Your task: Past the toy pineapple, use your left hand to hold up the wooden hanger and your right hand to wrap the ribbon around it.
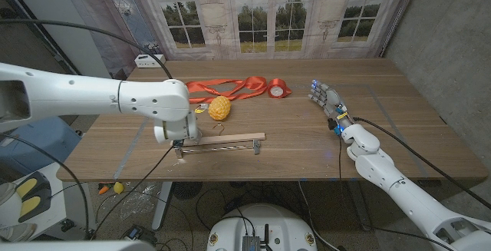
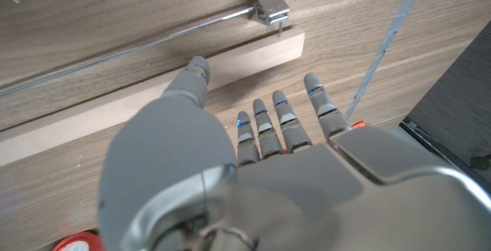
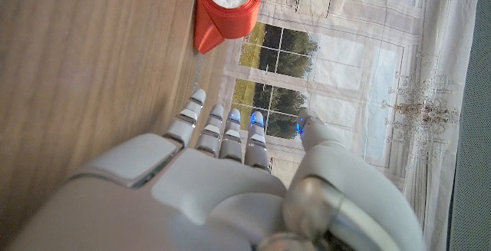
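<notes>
Here, in the head view, the wooden hanger (image 1: 221,138) lies flat a little below the middle of the frame, its long axis running left to right across the table (image 1: 307,147), with a metal bar and clips along its lower side. The toy pineapple (image 1: 220,108) sits just above it, and beyond that the ribbon (image 1: 230,89) trails in red loops toward its spool (image 1: 277,89) in the upper middle. The left hand (image 1: 175,133) hangs over the hanger's left end, plainly the nearer of the two; whether it touches the wood cannot be told from here. The right hand (image 1: 328,101) stands at centre right, fingers spread and holding nothing, with the spool up and to its left and the hanger well apart from it. In the left wrist view, the left hand (image 2: 253,166) is released, fingers straight and apart, reaching toward the pale wooden bar (image 2: 146,105) that crosses the frame on a slant, with a metal clip (image 2: 267,8) at its upper end; the thumb tip lies at the bar's edge, but nothing is grasped. The hanger's length runs across the fingers, which I judge suits a closing grip. In the right wrist view, the right hand (image 3: 222,174) is open and empty, fingers pointing at the red spool (image 3: 225,4) at the upper middle, near but not touching.
</notes>
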